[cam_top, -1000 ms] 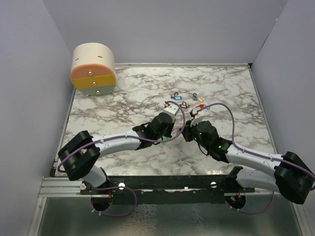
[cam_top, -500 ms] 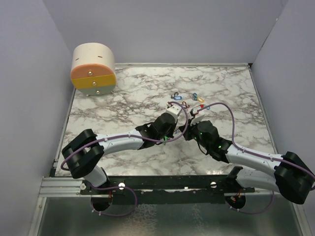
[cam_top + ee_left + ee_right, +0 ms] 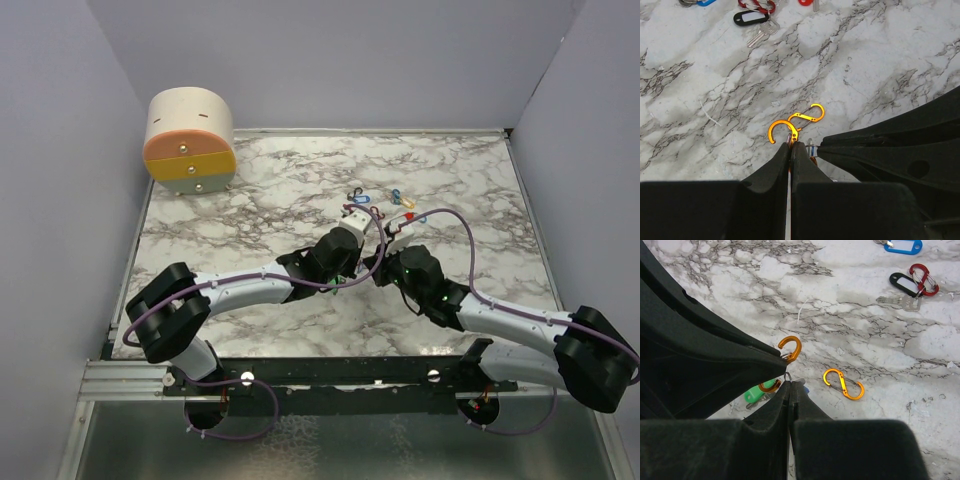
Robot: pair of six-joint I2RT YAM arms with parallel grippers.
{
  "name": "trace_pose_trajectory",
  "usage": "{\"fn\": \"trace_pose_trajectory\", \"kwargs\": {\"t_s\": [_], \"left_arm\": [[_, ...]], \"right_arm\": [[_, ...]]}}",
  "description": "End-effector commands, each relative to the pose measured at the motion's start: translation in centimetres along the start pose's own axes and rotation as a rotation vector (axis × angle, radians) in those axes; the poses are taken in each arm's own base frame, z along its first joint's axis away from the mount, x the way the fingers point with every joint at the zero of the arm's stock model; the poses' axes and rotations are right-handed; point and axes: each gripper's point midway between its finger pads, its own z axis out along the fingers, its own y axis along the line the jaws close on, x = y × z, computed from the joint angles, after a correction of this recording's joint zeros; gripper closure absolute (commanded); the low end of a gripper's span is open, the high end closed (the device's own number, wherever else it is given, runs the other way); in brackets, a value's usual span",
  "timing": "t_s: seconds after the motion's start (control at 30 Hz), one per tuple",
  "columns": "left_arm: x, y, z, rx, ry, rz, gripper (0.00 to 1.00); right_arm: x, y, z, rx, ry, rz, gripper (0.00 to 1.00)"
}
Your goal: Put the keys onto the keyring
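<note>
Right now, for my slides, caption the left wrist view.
Left end effector shut on an orange clip, a second clip on the marble table.

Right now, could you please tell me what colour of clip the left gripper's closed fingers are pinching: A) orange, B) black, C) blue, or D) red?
A: in the left wrist view the left gripper is shut on an orange clip, whose hook curls out just beyond the fingertips.

marble table (image 3: 250,195), lavender walls (image 3: 330,60), round drawer box (image 3: 190,140) far-left corner
</note>
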Motion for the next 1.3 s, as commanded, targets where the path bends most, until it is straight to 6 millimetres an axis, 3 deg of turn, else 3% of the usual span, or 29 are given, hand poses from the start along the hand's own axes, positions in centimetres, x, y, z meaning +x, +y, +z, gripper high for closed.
{"fn": "trace_pose_trajectory", "kwargs": {"t_s": [0.0,0.67,1.27], "left_arm": [[-1.06,-0.69,-0.05,0.019,-0.021,0.001,1.00],[-0.50,-0.02,0.39,-0.020,-0.005,0.021,1.00],[-1.41,-0.22,0.77,-0.022,-0.020,0.032,1.00]], "right_arm": [[-1.83,1.18,0.26,-0.043,-0.052,-0.001,0.99],[-2.20,1.08,-0.28,-0.045,-0.069,-0.004,0.99],[-1.97,1.71,-0.39,-0.084,-0.062,-0.008,0.99]]}}
